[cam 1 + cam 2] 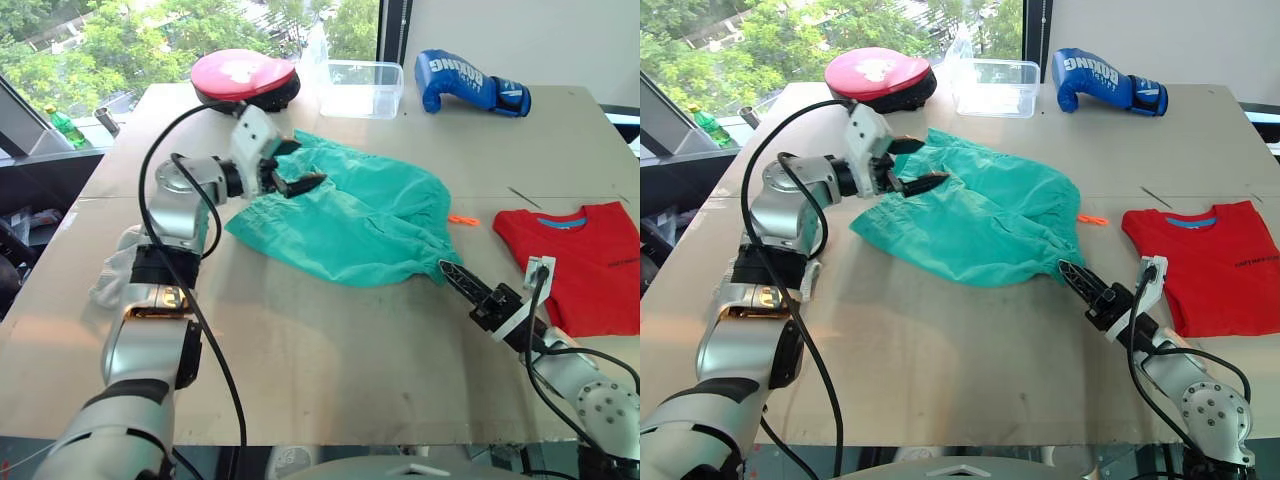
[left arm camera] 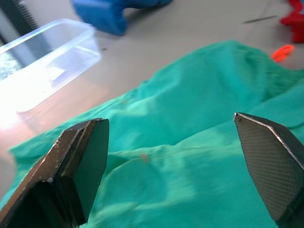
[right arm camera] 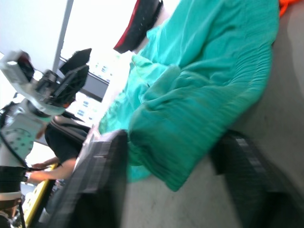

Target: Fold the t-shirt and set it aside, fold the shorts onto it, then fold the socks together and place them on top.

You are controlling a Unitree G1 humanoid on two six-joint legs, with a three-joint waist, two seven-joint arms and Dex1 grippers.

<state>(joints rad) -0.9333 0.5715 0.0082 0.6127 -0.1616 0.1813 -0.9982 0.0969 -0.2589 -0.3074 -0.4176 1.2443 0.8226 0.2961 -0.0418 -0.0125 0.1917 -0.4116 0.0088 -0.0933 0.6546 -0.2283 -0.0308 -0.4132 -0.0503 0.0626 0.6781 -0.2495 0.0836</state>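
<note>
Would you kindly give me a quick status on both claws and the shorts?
Left claw open over the shorts. Right claw closing at their waistband edge. T-shirt folded, set aside. Nothing in the way.

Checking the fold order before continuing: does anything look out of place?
The shorts lie crumpled and unfolded mid-table, apart from the folded t-shirt. A light grey sock sits partly hidden behind the left arm.

both arms extended, jaws parted.
left gripper was raised, elbow bent; right gripper was low, reaching forward.
</note>
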